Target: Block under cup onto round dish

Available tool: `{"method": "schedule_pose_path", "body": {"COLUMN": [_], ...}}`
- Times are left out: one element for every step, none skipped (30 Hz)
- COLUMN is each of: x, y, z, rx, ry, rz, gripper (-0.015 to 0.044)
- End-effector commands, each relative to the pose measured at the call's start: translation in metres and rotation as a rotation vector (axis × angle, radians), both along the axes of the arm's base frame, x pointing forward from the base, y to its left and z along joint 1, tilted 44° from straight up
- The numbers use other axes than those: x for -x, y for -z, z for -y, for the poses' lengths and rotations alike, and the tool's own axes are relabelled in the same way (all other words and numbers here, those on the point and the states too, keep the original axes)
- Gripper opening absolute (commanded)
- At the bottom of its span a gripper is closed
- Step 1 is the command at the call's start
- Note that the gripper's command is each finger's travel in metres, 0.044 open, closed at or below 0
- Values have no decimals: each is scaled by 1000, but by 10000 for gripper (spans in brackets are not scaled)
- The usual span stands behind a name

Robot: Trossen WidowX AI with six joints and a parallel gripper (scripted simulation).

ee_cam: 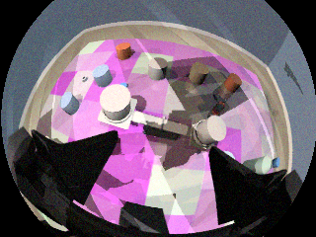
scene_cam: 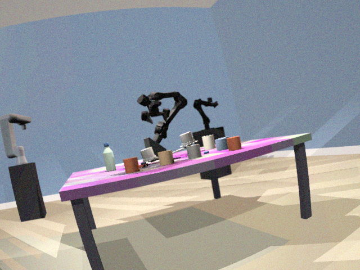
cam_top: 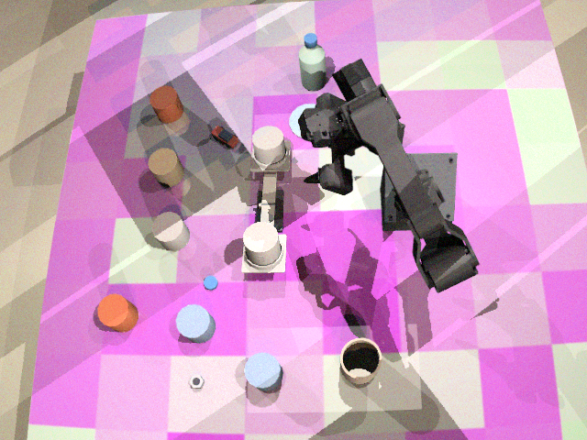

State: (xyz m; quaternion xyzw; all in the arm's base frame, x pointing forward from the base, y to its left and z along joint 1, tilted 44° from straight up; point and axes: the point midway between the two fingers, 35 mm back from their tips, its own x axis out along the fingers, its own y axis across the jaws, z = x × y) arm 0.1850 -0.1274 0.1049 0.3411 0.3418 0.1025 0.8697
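Above the counter [cam_top: 521,142], beside the balance [cam_top: 268,199]: gripper [cam_top: 322,156] fingers spread, empty; I judge approach; next, pick the lower cup [cam_top: 268,144].

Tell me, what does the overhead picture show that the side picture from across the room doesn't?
Only the top view shows the metal nut, the open-topped cup and part of the pale round dish beside the arm.

Only the exterior view shows the table's legs, the blue wall, and a grey machine on a dark stand at the left.

Both show the bottle, the two balance cups, and the gripper raised, open and empty.
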Motion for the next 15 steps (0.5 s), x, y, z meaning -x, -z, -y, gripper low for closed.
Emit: {"method": "schedule_pose_path", "body": {"x": [-7,-9,-12,-14,-16,-18,-20,-22,-24,-27,-29,-31,-33,-35,-37], "y": [5,7,9,10,12,14,16,18,20,22,25,27,29,32,35], "z": [7,9,11,13,15,17,18,20,22,23,25,26,27,29,30], "rx": [67,87,107,123,139,155,171,186,202,217,232,246,261,274,285], "ry": [-89,-116,-144,-170,-195,-221,-247,-273,-299,-325,-352,-378,-405,-430,-452], "rz": [11,15,19,21,24,27,31,34,38,42,47,51,56,59,61], "gripper": [440,440,440,440,440,440,440,440,440,440,440,440,440,440,440]}}
